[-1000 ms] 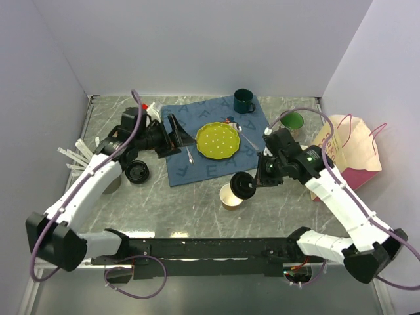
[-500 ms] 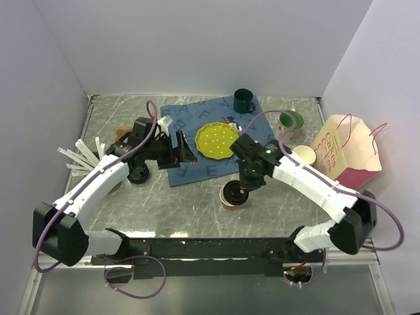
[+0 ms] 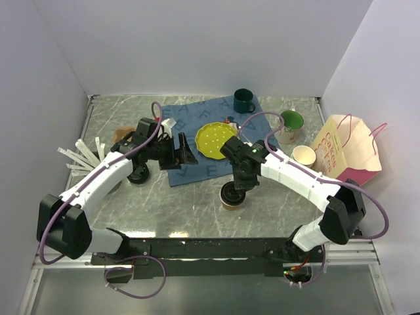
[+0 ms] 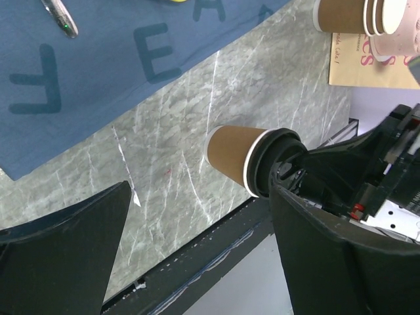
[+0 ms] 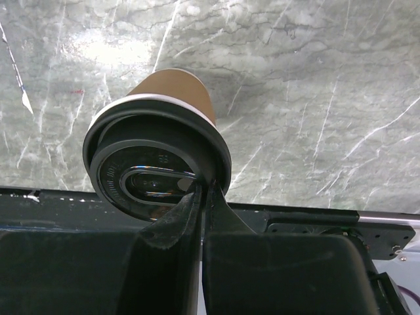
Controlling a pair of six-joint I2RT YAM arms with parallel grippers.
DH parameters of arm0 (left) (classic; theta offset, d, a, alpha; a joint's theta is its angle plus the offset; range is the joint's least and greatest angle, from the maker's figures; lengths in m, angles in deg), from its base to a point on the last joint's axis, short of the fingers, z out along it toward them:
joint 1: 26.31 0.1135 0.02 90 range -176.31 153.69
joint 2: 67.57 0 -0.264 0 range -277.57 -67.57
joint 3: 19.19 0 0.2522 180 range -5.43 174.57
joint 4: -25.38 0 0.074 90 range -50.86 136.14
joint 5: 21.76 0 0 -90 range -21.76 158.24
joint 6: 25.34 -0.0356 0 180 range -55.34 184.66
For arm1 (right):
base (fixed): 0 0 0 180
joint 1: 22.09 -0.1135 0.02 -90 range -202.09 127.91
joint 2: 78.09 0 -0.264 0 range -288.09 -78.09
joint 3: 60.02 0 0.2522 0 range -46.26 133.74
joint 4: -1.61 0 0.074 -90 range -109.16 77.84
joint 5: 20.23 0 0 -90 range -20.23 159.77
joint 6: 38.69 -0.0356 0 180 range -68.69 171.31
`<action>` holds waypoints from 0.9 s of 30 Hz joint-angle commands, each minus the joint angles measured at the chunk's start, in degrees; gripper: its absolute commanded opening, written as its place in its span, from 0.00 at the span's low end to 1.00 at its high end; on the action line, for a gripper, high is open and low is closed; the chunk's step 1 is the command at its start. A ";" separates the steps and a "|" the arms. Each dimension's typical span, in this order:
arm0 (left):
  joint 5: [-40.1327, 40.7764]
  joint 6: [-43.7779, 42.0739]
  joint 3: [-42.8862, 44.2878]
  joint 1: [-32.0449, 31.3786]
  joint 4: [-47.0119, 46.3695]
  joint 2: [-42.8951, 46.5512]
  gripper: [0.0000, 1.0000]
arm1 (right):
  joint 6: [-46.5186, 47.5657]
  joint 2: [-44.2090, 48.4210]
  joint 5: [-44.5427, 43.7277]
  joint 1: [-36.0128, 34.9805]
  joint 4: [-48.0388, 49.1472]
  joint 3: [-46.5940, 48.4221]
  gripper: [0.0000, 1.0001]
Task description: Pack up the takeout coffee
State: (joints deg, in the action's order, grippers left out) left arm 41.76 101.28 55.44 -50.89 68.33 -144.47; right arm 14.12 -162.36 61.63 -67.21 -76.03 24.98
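Takeout coffee [image 3: 230,197]: stood upright on the bare worktop [image 3: 170,207], near its front edge, just off the near corner of the blue cloth [image 3: 197,121]; a brown paper cup capped with a black lid [image 5: 141,164].
Right jaws [image 5: 202,190]: closed tight from above on the rim of the lid, one finger seen inside the rim and the other outside it.
Left jaws [image 3: 182,152]: spread wide, nothing held between them; hung over the left part of the blue cloth and turned toward the cup.
Bag [image 3: 351,154]: a cream and pink paper bag, lain at the right edge of the worktop, well apart from the takeout coffee.
Cup stack [image 3: 303,155]: lidless paper cups, placed just beside the bag.
Plate [image 3: 215,139]: yellow-green, set on the cloth behind the takeout coffee.
Spare lid [image 3: 138,174]: black, lain on the worktop left of the cloth.
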 commanded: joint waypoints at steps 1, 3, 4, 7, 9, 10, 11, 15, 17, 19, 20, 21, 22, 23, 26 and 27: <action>-2.00 -1.47 0.14 -0.12 -2.47 -0.88 0.92 | -1.31 -1.16 -1.35 -0.40 0.33 2.06 0.00; -2.17 -1.64 0.05 -0.12 -2.38 -0.97 0.92 | -1.48 -0.99 -0.56 -0.49 0.68 1.71 0.00; -2.43 -1.81 -0.13 -0.12 -2.30 -1.05 0.92 | -1.66 -0.72 -0.47 -0.40 0.77 1.53 0.00; -2.79 -1.99 -0.48 -0.12 -2.38 -0.97 0.91 | -2.27 -0.63 0.05 -0.49 1.38 0.83 0.02; -2.96 -2.26 -0.57 -0.12 -2.21 -0.97 0.91 | -2.27 -0.81 0.67 -0.40 1.82 0.30 0.02; -3.05 -2.43 -0.65 -0.12 -2.12 -0.97 0.91 | -2.36 -0.72 0.58 -0.40 1.91 0.21 0.01; -2.96 -2.52 -0.57 -0.12 -1.86 -0.97 0.91 | -2.27 -0.72 0.76 -0.40 2.00 0.30 0.00; -2.96 -2.96 -0.30 -0.12 -1.51 -0.97 0.91 | -2.10 -0.46 1.37 -0.40 1.21 2.66 0.00; -2.96 -3.05 -0.04 -0.12 -1.42 -0.97 0.91 | -2.27 -0.54 1.72 -0.32 0.51 3.37 0.00; -3.05 -3.05 0.13 -0.12 -1.33 -1.23 0.91 | -2.36 -0.55 1.64 -0.40 -0.19 3.73 0.00; -2.96 -3.13 0.22 -0.12 -1.33 -1.14 0.91 | -2.36 -0.72 1.64 -0.40 -0.46 3.73 0.00; -2.96 -3.13 0.31 -0.12 -1.33 -1.14 0.91 | -2.36 -0.63 1.38 -0.40 -0.72 3.47 0.00; -2.88 -3.22 0.31 -0.12 -1.24 -1.14 0.91 | -2.27 -0.63 1.20 -0.40 -0.72 3.29 0.00; -2.96 -3.31 0.22 -0.12 -1.24 -1.14 0.91 | -2.19 -0.55 0.94 -0.32 -1.24 3.29 0.00; -2.96 -3.40 0.05 -0.12 -1.33 -1.23 0.91 | -1.83 -0.63 0.85 -0.32 -1.34 2.76 0.00; -2.96 -3.40 -0.04 -0.12 -1.33 -1.14 0.91 | -1.75 -0.72 0.85 -0.23 -1.34 2.41 0.00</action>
State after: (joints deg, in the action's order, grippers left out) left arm 39.94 99.27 55.02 -50.89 67.72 -145.43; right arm 12.83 -163.30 63.69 -67.24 -76.23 26.38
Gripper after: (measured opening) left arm 0.909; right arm 0.020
